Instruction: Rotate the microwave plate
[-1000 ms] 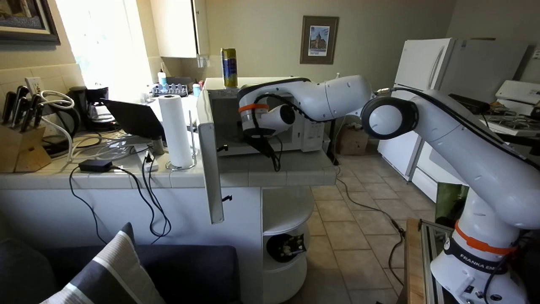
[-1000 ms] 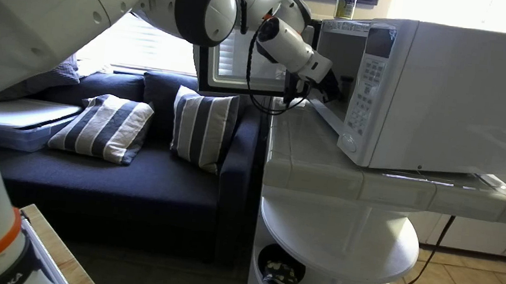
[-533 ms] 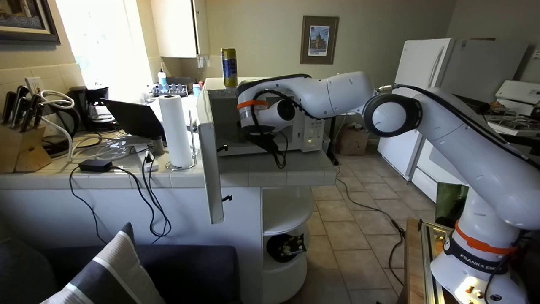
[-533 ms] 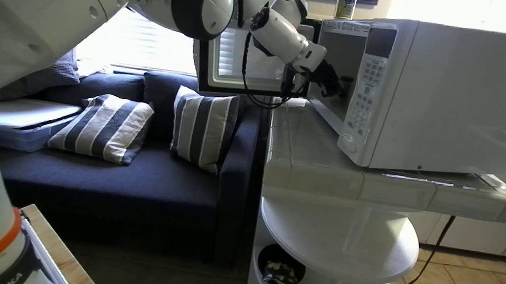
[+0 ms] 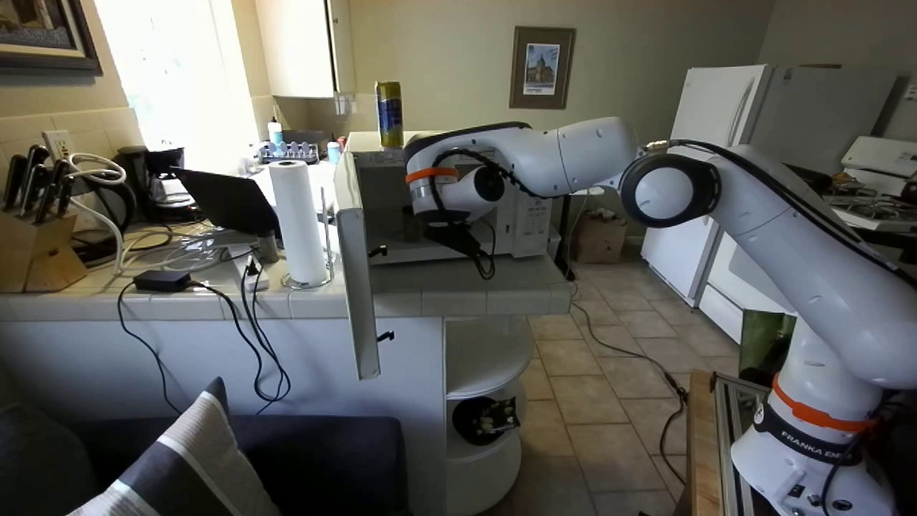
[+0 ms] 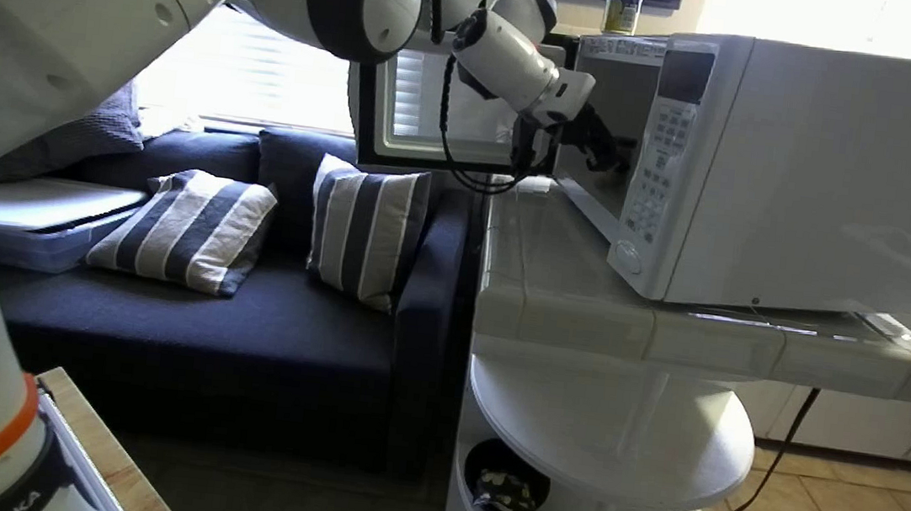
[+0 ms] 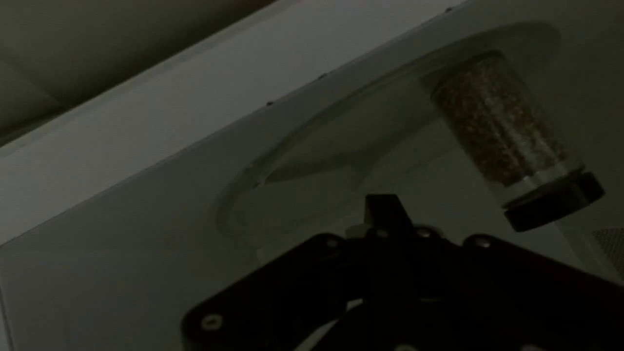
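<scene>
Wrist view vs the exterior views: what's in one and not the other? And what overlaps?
Only the wrist view: the see-through plate and the brown grains in the jar.

Only the exterior views: the open door, the keypad and the tall can atop the microwave.

Shared: the gripper and parts of the microwave. The dark shape in an exterior view may be the jar; too dim to tell.

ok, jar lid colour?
Black; the lid shows best in the wrist view.

Beige wall [image 5: 444, 64], bright window [image 5: 168, 64], tan tiled floor [image 5: 609, 430], dark couch [image 6: 225, 350], striped pillows [image 6: 183, 231], white fridge [image 5: 709, 107]
</scene>
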Controlling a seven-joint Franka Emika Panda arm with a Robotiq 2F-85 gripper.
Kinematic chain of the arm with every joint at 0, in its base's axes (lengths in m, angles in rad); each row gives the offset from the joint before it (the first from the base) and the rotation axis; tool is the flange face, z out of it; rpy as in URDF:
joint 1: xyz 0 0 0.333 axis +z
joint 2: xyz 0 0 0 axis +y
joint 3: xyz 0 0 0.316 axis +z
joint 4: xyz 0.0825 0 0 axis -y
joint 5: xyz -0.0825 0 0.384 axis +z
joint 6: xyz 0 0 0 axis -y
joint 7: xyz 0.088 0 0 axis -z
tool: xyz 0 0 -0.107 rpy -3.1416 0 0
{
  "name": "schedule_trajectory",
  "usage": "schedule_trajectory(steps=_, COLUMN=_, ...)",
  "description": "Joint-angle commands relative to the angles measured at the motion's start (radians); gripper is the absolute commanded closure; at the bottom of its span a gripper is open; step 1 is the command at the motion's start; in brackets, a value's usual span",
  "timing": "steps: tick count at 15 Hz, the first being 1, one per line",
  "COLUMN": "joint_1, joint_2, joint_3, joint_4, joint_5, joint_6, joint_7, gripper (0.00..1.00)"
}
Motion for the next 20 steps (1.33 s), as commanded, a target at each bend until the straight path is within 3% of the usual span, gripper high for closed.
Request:
schedule_trajectory(steps=1, joint_1=-0.031, joint_2=-0.020, joint_3=-0.017, joint_4=-0.081, joint_5=-0.039, joint_6=-0.103, joint_7=-0.022, gripper=1.00)
schedule_trajectory(steps=7, joint_1=-0.030, joint_2=-0.007, joint_3=-0.121, joint_4=-0.099, joint_5=-0.207, joint_6=-0.266, joint_7=0.048, gripper=1.00)
schedule_trajectory(steps=12, joint_1=-0.038, joint_2=-0.005, joint_3=-0.134, joint_4=-0.127, joint_5=-0.246, joint_6=-0.324, joint_7=0.043, gripper=1.00)
schedule_trajectory(steps=20, joint_1=-0.036, joint_2=-0.009, joint_3=-0.124, joint_4=-0.196, joint_5=-0.239, joint_6=-0.317, joint_7=0.025, gripper=1.00)
